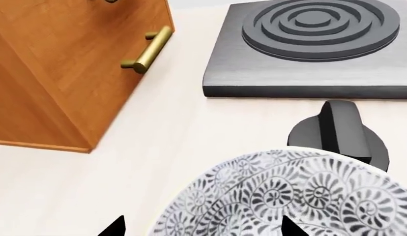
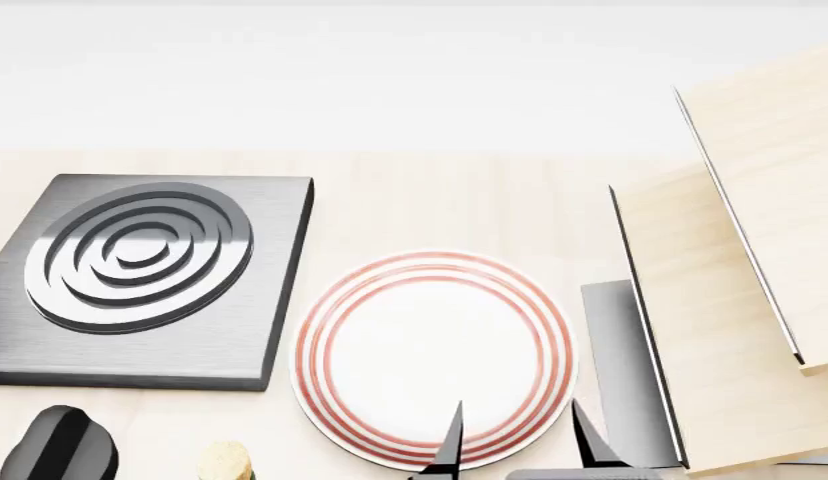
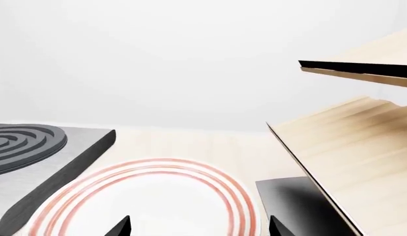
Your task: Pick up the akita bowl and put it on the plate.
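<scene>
Patterned akita bowl [image 1: 289, 196]: one | plate [image 2: 434, 360]: one | left hand [image 1: 200, 227], right hand [image 3: 200, 226]: wide, empty

plate [image 2: 434, 358] right of burner [image 2: 147, 275] | knob [image 2: 61, 445] before burner | panels [image 2: 734, 300] right of plate

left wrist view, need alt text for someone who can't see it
A patterned akita bowl fills the lower part, framed by the open left gripper. Beyond it sit a black knob and a grey burner with raised rings, beside a wooden cabinet with a brass handle.
</scene>
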{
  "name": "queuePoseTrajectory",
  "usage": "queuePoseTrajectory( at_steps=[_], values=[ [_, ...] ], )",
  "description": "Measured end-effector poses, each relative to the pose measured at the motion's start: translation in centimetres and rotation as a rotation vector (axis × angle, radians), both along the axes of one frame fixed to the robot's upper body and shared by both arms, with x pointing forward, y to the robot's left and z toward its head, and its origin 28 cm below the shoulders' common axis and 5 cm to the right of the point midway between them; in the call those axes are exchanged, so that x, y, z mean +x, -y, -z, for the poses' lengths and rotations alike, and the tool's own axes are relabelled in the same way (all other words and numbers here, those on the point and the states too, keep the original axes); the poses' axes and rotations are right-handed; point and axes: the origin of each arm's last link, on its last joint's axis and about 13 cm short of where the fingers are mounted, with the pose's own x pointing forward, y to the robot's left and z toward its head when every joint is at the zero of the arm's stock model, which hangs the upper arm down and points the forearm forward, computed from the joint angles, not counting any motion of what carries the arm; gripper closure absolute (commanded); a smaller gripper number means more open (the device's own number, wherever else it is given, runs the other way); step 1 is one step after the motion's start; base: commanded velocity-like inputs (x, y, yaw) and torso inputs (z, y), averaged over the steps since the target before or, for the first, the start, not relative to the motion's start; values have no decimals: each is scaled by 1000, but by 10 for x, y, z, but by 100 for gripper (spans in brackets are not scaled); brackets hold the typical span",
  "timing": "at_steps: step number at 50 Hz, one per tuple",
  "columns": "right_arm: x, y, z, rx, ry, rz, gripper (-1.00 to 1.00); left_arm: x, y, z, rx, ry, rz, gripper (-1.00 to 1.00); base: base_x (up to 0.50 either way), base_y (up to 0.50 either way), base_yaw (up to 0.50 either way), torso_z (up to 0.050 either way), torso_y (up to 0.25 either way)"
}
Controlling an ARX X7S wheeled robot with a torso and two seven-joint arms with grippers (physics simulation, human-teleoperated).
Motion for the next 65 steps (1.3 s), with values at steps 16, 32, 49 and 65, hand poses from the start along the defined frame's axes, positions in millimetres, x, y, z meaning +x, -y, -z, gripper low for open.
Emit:
queuePoseTrajectory(
  at_steps=[16, 32, 49, 65],
  values=[
    [1, 0, 1, -1, -4, 0, -100, -3, -2, 0, -1, -13, -9, -100, 0, 0, 0, 0, 0],
    [2, -1, 3, -3, -11, 0, -100, -5, -4, 3, 6, -43, -10, -100, 0, 0, 0, 0, 0],
    [3, -1, 5, -4, -17, 1, -100, -8, -6, 5, 12, -74, -17, -100, 0, 0, 0, 0, 0],
    [4, -1, 6, -3, -20, 1, -100, -7, -8, 7, 45, -114, -17, -100, 0, 0, 0, 0, 0]
  ],
)
